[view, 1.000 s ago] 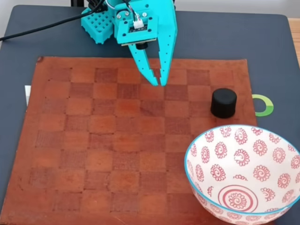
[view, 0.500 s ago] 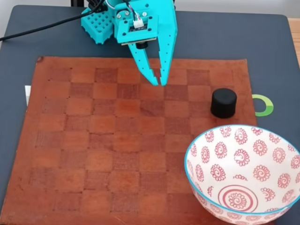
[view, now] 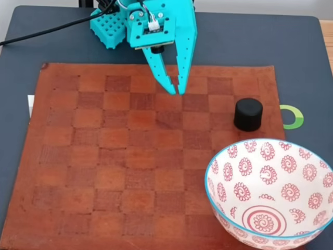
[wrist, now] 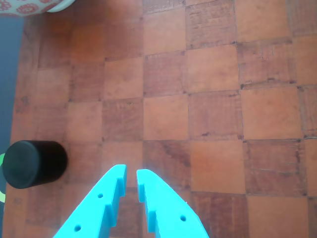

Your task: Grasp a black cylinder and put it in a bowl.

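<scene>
In the fixed view, a brown checkered leather mat [view: 130, 156] covers most of a dark tabletop [view: 41, 36], and everything else can be placed against it. At the mat's left edge a small white slip [view: 30, 104] pokes out from under it. A black cable [view: 47, 28] runs across the tabletop above the mat's top left corner toward the turquoise arm [view: 156, 26]. The arm reaches over the mat's top edge, a little right of the middle, and its gripper [view: 176, 90] points down at the second row of squares with its two fingers pressed almost together, only a thin slit between the tips, holding nothing.

Further right, the black cylinder [view: 248, 114] stands upright on the mat just inside its right edge, well apart from the gripper. A green ring [view: 292, 116] lies on the tabletop just beyond that edge, beside the cylinder. The bowl [view: 270, 194], white with red flower spirals and a light blue rim, sits over the mat's lower right corner, near the cylinder but not touching it.

In the wrist view, the cylinder [wrist: 32, 163] sits at the mat's left border, to the left of the gripper [wrist: 131, 174], whose tips stand nearly closed over the mat [wrist: 208, 109]. A piece of the bowl [wrist: 29, 6] shows at the top left corner.
</scene>
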Tool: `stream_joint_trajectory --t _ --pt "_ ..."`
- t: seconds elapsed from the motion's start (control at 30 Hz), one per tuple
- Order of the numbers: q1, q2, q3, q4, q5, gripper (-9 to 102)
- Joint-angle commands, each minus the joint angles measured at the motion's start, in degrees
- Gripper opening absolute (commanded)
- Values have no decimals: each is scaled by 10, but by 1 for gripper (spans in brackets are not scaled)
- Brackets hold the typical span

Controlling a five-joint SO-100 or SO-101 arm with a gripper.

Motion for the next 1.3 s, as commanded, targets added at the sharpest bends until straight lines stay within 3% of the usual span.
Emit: stream_joint_trajectory --t 0.0,0.23,0.5,1.27 --pt "-3 -3 -25 1 3 0" --pt "-3 -3 -107 114 3 0" --pt "-2 -32 -148 146 2 0" --pt "-33 -569 -488 195 -22 0"
